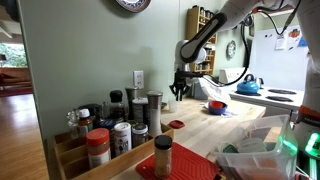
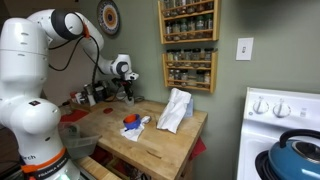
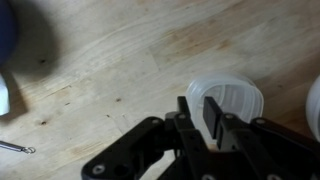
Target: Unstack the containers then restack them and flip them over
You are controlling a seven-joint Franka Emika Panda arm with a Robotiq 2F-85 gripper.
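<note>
**Gripper at the rim of a white container on the wooden table**

In the wrist view, from the left: a dark blue object (image 3: 5, 30) sits at the frame's edge, then comes bare wooden table (image 3: 120, 60). Right of that is the gripper (image 3: 200, 105), its jaws drawn close with only a narrow gap. They stand at the left rim of the white container (image 3: 240, 98), which sits on the table to the right. Whether its wall is actually pinched between them, I cannot tell. In an exterior view the gripper (image 2: 127, 95) hangs low over the far left of the table. The container looks like thin, translucent plastic, so probably light, a little flexible and slick. The rim is the likely hold, one finger inside and one outside, squeezed gently so a nested piece does not lift with it.
</note>
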